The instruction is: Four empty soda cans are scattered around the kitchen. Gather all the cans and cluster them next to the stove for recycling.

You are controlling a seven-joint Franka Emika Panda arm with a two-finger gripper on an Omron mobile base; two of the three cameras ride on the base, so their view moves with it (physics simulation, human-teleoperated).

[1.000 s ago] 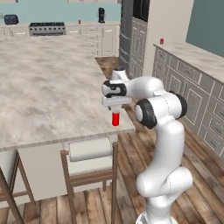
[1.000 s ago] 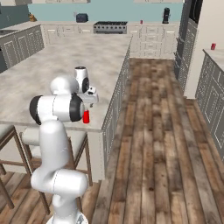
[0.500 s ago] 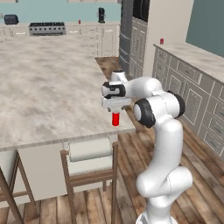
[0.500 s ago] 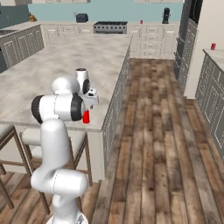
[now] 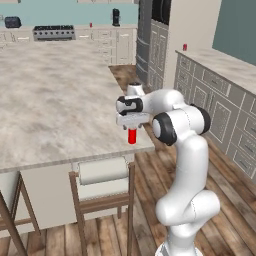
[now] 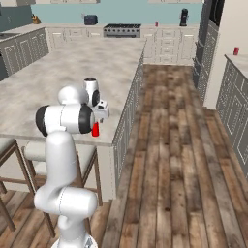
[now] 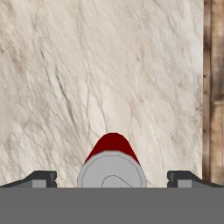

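gripper (image 7: pixel 112 178) fully open, holding nothing, straddling red soda can (image 5: pixel 132 136) upright near the corner edge of the island counter (image 5: pixel 55 110). Risk: a fingertip (image 7: pixel 41 178) clips the can on closing, tipping it off the edge onto the wood floor (image 6: pixel 164 160)

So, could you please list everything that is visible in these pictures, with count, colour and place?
soda cans: three in sight, red; one on the island corner under the tool, one on the right-hand counter, one on the back counter near the stove
stove: one, grey steel, back wall
island counter: one, beige marbled, centre
stools: two, wood with pale seats, by the island's near edge
coffee machine: one, dark, back counter
floor: wood planks
tool: one, open, tips either side of the nearest can
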